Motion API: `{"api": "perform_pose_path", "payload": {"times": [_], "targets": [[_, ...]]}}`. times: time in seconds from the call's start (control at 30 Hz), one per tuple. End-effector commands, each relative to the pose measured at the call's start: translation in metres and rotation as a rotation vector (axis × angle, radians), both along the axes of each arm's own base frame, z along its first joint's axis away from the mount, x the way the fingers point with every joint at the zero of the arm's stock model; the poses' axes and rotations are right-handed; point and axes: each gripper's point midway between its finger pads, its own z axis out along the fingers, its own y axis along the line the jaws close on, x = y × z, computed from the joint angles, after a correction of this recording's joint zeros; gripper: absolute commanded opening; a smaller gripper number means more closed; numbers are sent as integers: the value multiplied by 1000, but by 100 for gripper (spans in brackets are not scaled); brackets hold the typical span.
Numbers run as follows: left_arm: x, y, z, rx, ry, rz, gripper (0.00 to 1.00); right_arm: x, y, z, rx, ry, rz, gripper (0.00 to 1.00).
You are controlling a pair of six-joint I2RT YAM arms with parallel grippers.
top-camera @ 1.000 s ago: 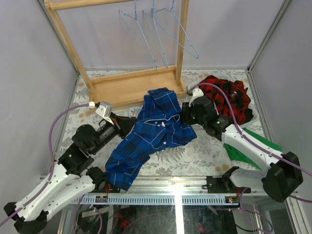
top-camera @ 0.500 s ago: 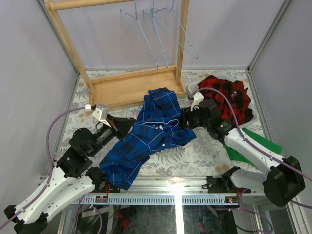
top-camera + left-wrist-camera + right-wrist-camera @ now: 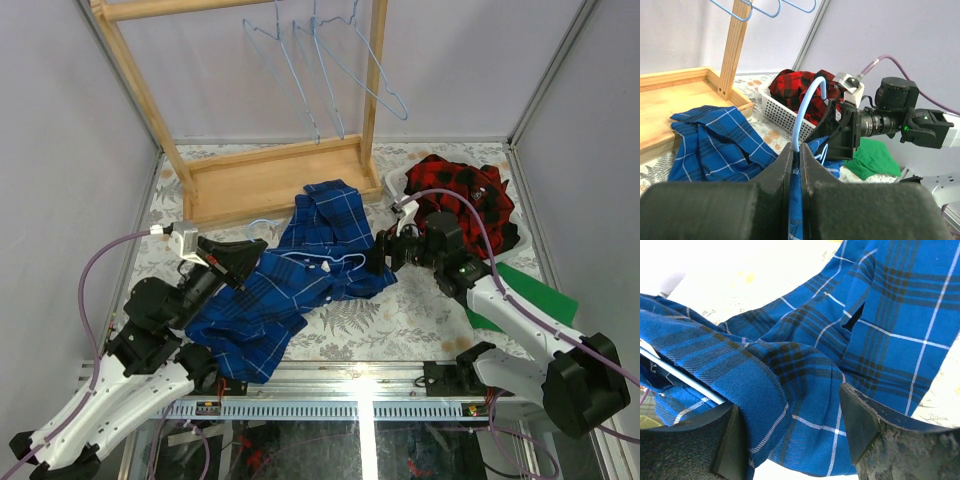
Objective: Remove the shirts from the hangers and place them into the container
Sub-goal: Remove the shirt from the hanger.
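Fabric of the blue plaid shirt [image 3: 300,285] lies spread on the table [image 3: 400,320] between the arms. We find the left gripper [image 3: 796,152] clamped shut on a light-blue hanger [image 3: 806,107] whose wire runs into that shirt; the right gripper [image 3: 790,410] stands with jaws apart, straddling a fold. The red-and-black shirt [image 3: 465,195] sits heaped in the container [image 3: 780,114].

Spread shirt [image 3: 300,285] with hanger [image 3: 805,105] on table [image 3: 400,320] before rack [image 3: 260,180]; heaped shirt [image 3: 465,195] in container [image 3: 782,114] right of rack
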Motion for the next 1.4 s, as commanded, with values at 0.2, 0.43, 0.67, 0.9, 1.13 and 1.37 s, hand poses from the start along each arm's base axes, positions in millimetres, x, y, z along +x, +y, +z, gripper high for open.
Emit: {"api": "perform_pose_path", "payload": {"times": [0.2,0.43,0.67,0.9,1.13,1.37], "targets": [[-5,13,47,-171,-117,28,0,-16,16,16,100,-144,181,73],[-6,14,52,-192,-123,29,0,-46,25,40,285,-307,318,74],[-5,17,52,-210,-121,46,0,-54,27,22,230,-242,395,74],[5,32,42,-195,-72,144,0,-31,6,44,176,-378,170,78],[8,26,35,-165,-56,132,0,-27,-28,62,52,-476,15,81],[8,-2,28,-89,-39,23,0,-60,-22,95,144,-557,133,86]]}}
